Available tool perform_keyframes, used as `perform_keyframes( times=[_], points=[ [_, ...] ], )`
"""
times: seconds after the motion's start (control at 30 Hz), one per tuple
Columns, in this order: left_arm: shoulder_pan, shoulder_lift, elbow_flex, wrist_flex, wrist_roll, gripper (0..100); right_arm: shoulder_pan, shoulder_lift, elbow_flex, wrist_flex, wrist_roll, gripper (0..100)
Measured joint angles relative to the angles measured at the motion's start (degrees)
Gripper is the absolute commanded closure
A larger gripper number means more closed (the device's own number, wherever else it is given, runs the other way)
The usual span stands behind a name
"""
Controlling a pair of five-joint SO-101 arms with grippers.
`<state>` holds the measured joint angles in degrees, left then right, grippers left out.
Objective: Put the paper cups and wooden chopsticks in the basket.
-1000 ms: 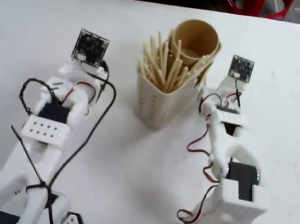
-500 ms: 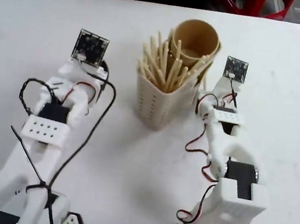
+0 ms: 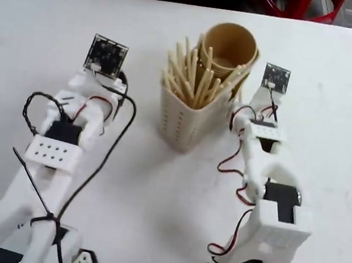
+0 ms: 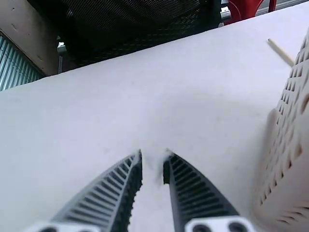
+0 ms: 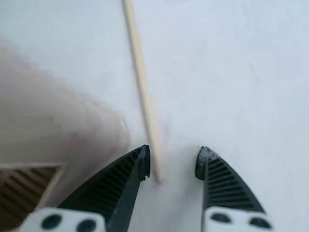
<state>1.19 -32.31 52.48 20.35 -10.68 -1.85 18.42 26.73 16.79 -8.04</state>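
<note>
On a white worktop (image 3: 155,193), two arms flank a white perforated basket (image 3: 186,126). We see a fan of wooden chopsticks (image 3: 192,78) standing on end in the basket; behind them, nested paper cups (image 3: 229,44) rise from its far side, mouth up.

The left arm (image 3: 58,142) lies well to one side of the basket; in its wrist view the left gripper (image 4: 153,166) hangs low over bare worktop; its fingers (image 4: 116,188) are narrowly apart, a slim strip of worktop showing between the tips, and they hold nothing; the basket's wall (image 4: 289,145) stands near, with one stick's tip (image 4: 280,50) showing on the worktop past it.

The right arm (image 3: 266,182) sits on the other side, its wrist just beside the basket and cups; the right gripper (image 5: 173,162) is down close to the worktop with its fingers (image 5: 219,181) spread apart; a loose chopstick (image 5: 139,82) lies flat on the worktop, its near end reaching into the gap, close by one fingertip and clear of the other; whether that fingertip touches it we cannot tell. A blurred tan shape (image 5: 58,121) stands just beside the stick; we cannot make out what it is.
</note>
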Motion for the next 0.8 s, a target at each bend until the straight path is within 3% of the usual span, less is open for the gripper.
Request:
perform_keyframes(
  times=[0.33,0.8],
  points=[
    [0.00,0.00,0.00,0.00,0.00,91,1.58,2.81,-2.81,0.97,0.00,98.1],
    [0.00,0.00,0.00,0.00,0.00,91,9.58,-1.05,-4.13,11.60,0.09,97.8]
  ],
)
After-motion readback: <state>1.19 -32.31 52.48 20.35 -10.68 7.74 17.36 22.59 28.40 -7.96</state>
